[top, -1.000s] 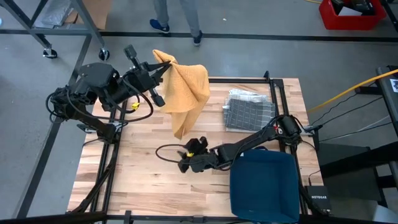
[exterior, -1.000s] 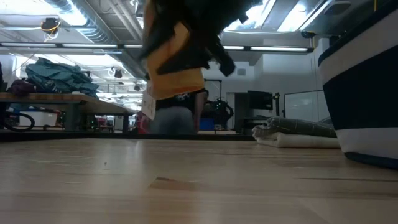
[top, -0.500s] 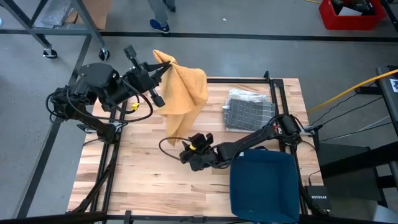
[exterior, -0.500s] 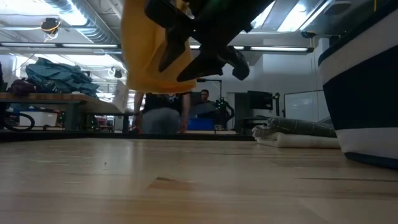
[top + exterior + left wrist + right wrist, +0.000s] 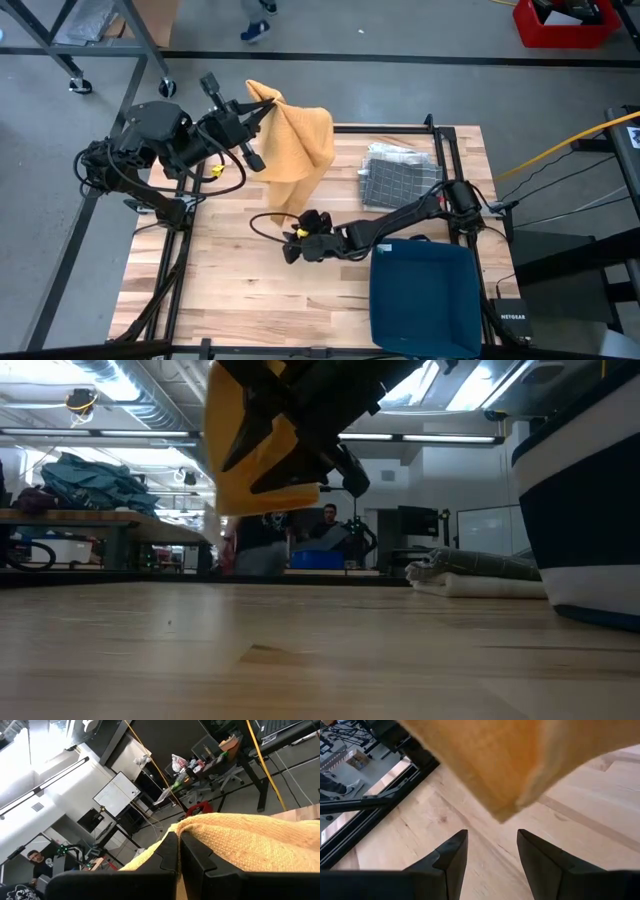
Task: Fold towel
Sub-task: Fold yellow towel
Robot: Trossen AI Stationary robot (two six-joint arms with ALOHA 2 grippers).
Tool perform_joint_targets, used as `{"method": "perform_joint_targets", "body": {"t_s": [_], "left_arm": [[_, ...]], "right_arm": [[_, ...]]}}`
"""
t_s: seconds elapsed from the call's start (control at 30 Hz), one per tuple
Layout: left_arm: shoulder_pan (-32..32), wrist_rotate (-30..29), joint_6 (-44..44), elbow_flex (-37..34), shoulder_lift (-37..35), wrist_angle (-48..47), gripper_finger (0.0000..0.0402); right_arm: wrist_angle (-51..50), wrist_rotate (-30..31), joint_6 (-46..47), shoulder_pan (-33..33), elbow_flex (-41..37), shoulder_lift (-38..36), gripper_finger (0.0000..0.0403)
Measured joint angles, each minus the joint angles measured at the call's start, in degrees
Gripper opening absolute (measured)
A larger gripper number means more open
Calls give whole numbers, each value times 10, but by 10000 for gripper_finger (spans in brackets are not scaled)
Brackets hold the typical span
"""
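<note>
A yellow towel (image 5: 295, 150) hangs over the table's far left part, with my left gripper (image 5: 265, 103) shut on its top. The towel's lower corner (image 5: 505, 815) dangles clear of the wooden table (image 5: 230, 290). My right gripper (image 5: 296, 238) stands open just beneath that corner, low over the table. Its two fingers (image 5: 452, 855) are spread on either side of the corner and do not touch it. In the low view the towel (image 5: 250, 460) shows behind the right gripper's dark fingers (image 5: 300, 420). My left gripper pinches a bunched top corner of the towel (image 5: 200, 827) between its two shut fingers (image 5: 167, 852). The fingers lie level and come from the table's left side. The towel hangs below them in loose folds, lifted clear of the table.
A folded grey checked towel (image 5: 400, 175) lies at the far right of the table. A dark blue bin (image 5: 425, 295) stands at the near right, close to the right arm. Bare wood stretches at the near left. People move in the room beyond the far edge.
My right gripper has slid a little toward the table's far edge, coming under the towel's hanging lower corner, and has rolled slightly. It has stayed open. The left gripper has kept still with the towel.
</note>
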Motion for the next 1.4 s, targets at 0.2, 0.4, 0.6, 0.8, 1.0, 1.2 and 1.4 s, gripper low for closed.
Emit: {"method": "perform_joint_targets", "body": {"t_s": [0.2,0.4,0.6,0.8,1.0,1.2,1.4], "left_arm": [[0,0,0,0,0,0,0],[0,0,0,0,0,0,0],[0,0,0,0,0,0,0],[0,0,0,0,0,0,0],[0,0,0,0,0,-1,0],[0,0,0,0,0,-2,0],[0,0,0,0,0,-2,0]], "right_arm": [[-1,42,0,-1,0,0,177],[-5,70,8,-1,0,0,177],[-29,18,36,-1,0,0,177],[-42,16,37,-1,0,0,177],[-40,26,37,-1,0,0,177],[-36,26,35,-1,0,0,177],[-33,71,33,-1,0,0,177]]}}
